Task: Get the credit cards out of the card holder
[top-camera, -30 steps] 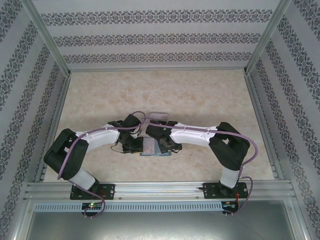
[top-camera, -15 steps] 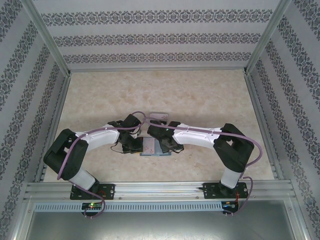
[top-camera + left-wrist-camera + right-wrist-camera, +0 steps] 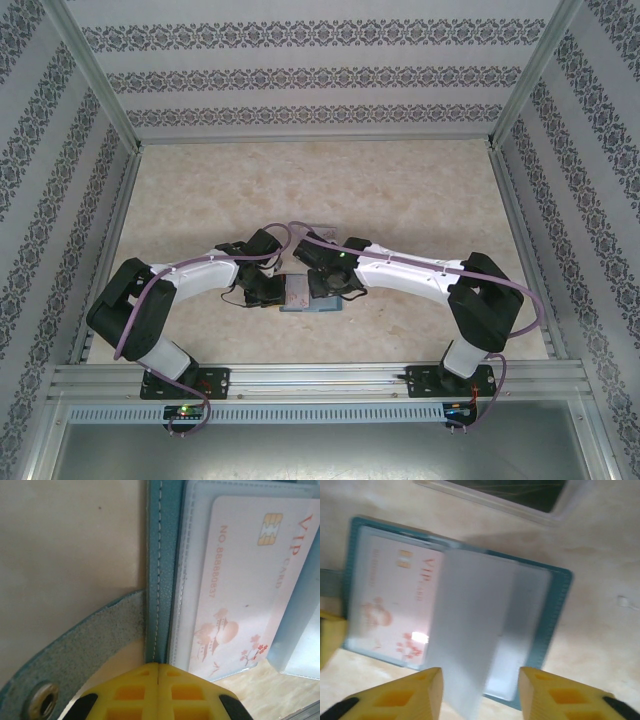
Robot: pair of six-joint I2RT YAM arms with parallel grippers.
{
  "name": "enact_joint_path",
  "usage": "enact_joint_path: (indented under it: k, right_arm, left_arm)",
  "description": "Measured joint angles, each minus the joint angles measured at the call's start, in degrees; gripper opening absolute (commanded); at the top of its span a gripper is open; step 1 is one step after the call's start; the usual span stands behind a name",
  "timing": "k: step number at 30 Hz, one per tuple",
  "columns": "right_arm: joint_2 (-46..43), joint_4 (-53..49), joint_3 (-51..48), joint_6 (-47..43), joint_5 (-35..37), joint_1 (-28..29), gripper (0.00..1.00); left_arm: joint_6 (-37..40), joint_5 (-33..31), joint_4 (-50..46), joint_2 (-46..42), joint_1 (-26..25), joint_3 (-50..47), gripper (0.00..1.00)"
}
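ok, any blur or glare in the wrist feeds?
Right wrist: whole frame motion-blurred, bright glare spot on the VIP card. Left wrist: card holder stitching and card print legible, slightly soft. Top external: evenly lit, no glare.

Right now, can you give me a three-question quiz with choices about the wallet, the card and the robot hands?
1. Where is the VIP card?
A. in a clear sleeve of the open card holder
B. pinched in a gripper
C. lying loose outside it

2. What colour is the card holder's cover?
A. red
B. teal-blue
C. black

3. How is the left gripper?
A. wide open
B. carrying a card
C. shut

Answers:
1 A, the left wrist view shows the card behind clear plastic, just inside the stitched edge.
2 B, the stitched edge and the tab are teal-blue.
3 C, its yellow fingers meet with no gap between them.
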Motion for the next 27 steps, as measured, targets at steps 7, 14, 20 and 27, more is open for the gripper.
enact_joint_path:
  k: [7, 14, 20, 27]
  right_arm:
    - [1.01, 7.17, 0.0, 1.31, -5.9, -0.09, 0.22]
    - [4.09, 13.42, -2.86, 2.12, -9.68, -1.97, 0.2]
    - [5.25, 14.08, -6.21, 2.64, -9.4, -3.74, 0.19]
    - [5.35, 14.67, -7.28, 2.62, -9.31, -4.11, 0.2]
  left_arm:
    - [-0.09, 0.02, 0.15, -0.02, 0.0, -0.09, 0.01]
    - [-0.09, 0.02, 0.15, -0.04, 0.0, -0.11, 0.01]
    - [-0.09, 0.02, 0.17, -0.04, 0.0, -0.11, 0.01]
    - [-0.07, 0.02, 0.15, -0.04, 0.0, -0.11, 0.01]
